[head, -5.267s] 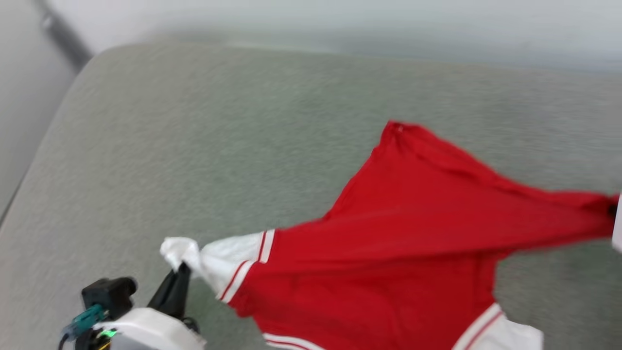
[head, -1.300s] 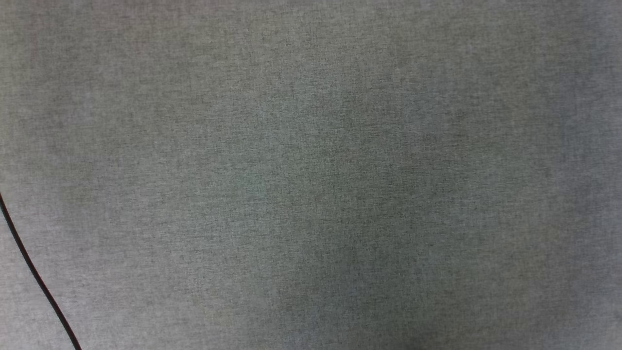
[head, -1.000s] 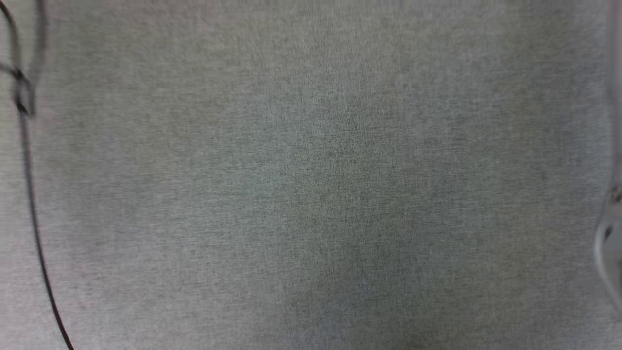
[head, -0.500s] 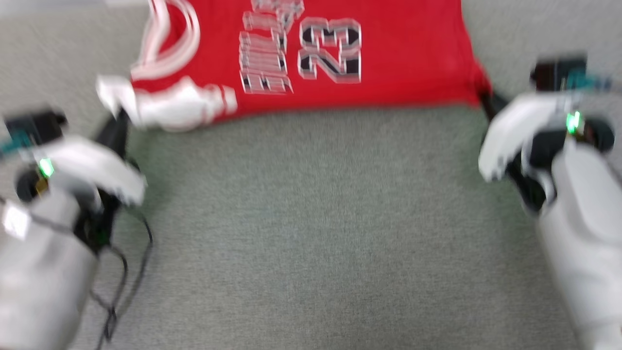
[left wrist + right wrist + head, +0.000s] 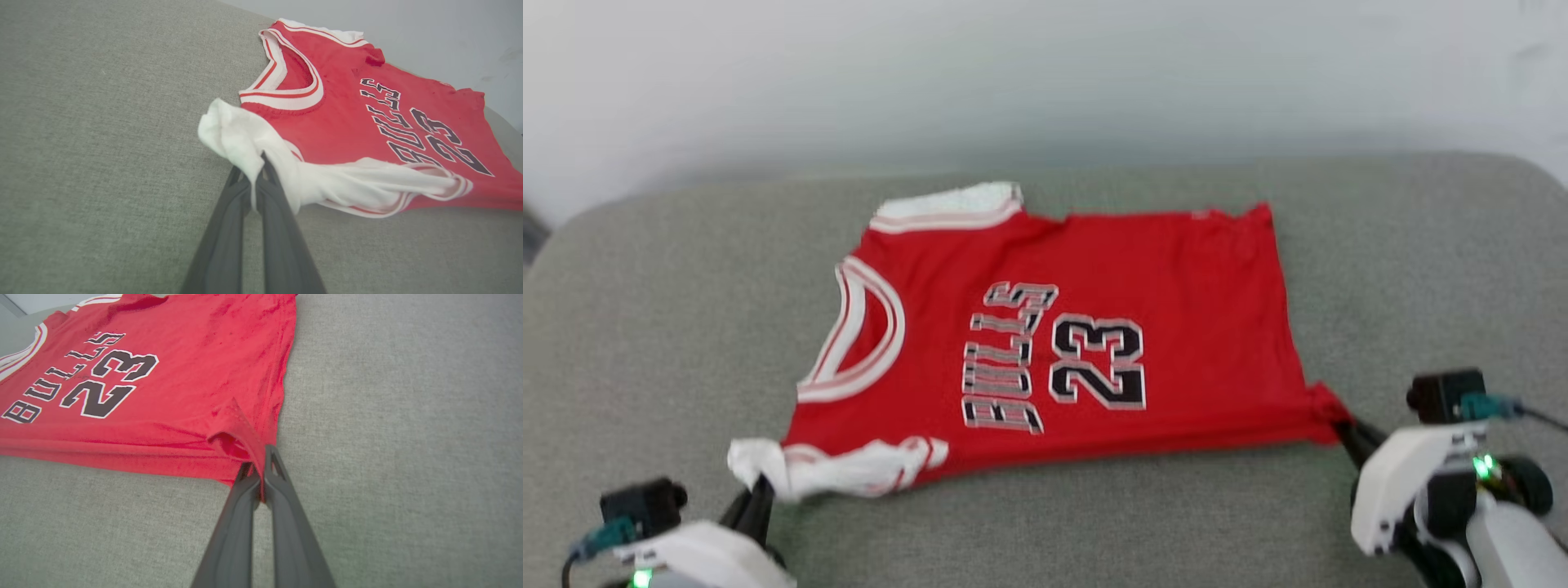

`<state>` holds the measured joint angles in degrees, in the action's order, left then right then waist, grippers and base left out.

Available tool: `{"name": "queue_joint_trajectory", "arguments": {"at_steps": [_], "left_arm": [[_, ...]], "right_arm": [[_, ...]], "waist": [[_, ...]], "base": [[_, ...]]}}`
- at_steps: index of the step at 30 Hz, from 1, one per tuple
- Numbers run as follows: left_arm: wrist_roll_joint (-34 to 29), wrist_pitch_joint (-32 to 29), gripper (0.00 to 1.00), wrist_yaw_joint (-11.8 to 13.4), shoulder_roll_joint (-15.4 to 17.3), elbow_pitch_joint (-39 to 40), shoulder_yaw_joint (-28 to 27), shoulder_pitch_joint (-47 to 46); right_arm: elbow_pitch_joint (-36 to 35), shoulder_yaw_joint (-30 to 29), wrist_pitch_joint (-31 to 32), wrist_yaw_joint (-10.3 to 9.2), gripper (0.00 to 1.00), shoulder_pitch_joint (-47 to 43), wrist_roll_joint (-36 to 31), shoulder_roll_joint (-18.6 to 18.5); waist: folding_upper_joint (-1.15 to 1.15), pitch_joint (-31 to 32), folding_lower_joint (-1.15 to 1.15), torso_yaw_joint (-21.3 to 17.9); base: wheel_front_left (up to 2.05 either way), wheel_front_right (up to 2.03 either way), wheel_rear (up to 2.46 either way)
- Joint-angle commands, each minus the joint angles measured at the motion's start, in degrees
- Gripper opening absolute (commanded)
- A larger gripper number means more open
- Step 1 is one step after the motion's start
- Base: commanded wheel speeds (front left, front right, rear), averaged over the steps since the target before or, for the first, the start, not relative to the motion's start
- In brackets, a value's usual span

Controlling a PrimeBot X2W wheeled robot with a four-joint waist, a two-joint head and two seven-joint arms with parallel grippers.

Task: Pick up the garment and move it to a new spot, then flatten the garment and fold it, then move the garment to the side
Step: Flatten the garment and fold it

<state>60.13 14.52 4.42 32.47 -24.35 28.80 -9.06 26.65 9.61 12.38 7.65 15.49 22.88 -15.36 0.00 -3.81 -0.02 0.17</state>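
Red garment crosswise, collar leftward

The head view looks down over the whole shirt on the cushion. Each wrist view sits low and close at one near corner, facing across it; all share the lettering.

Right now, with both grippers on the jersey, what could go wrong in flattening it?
1. The left gripper holds the garment by its near white sleeve, which is bunched; released so, it may stay crumpled.
2. The right gripper pinches only a small hem corner; a harder pull might slip it free.
3. The far sleeve looks partly tucked under, so a fold could come out uneven.
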Motion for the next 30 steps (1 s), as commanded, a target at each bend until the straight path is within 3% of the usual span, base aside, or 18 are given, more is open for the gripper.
{"name": "queue_joint_trajectory", "arguments": {"at_steps": [1,10,15,22,30], "left_arm": [[0.6,-0.3,0.0,2.0,1.6,1.7,-0.8,2.9],[4.7,-5.0,0.0,11.4,5.4,19.3,-1.2,19.1],[5.2,-6.0,0.0,14.8,7.8,26.5,-2.4,22.5],[1.9,-6.8,0.0,14.0,8.3,29.8,-1.6,14.9],[-1.1,-7.4,0.0,10.6,5.5,24.1,0.2,3.7]], "right_arm": [[-1.2,-1.6,0.7,-0.3,0.0,-3.1,-0.3,-1.4],[-14.9,-9.6,6.5,-0.29,0.0,-20.4,-2.9,2.9],[-21.2,-11.5,10.3,-0.27,0.0,-24.5,-4.7,4.5],[-24.3,-10.9,13.2,-0.22,0.0,-21.1,-6.9,6.2],[-21.9,-8.7,13.6,-0.19,0.0,-13.9,-9.1,6.1]], "waist": [[0.0,2.4,0.02,0.1],[0.0,5.3,0.02,1.1],[0.0,5.1,0.02,0.8],[0.0,2.2,0.02,0.6],[0.0,-4.0,0.02,0.6]], "base": [[0.0,0.0,0.0],[0.0,0.0,0.0],[0.0,0.0,0.0],[0.0,0.0,0.0],[0.0,0.0,0.0]]}}
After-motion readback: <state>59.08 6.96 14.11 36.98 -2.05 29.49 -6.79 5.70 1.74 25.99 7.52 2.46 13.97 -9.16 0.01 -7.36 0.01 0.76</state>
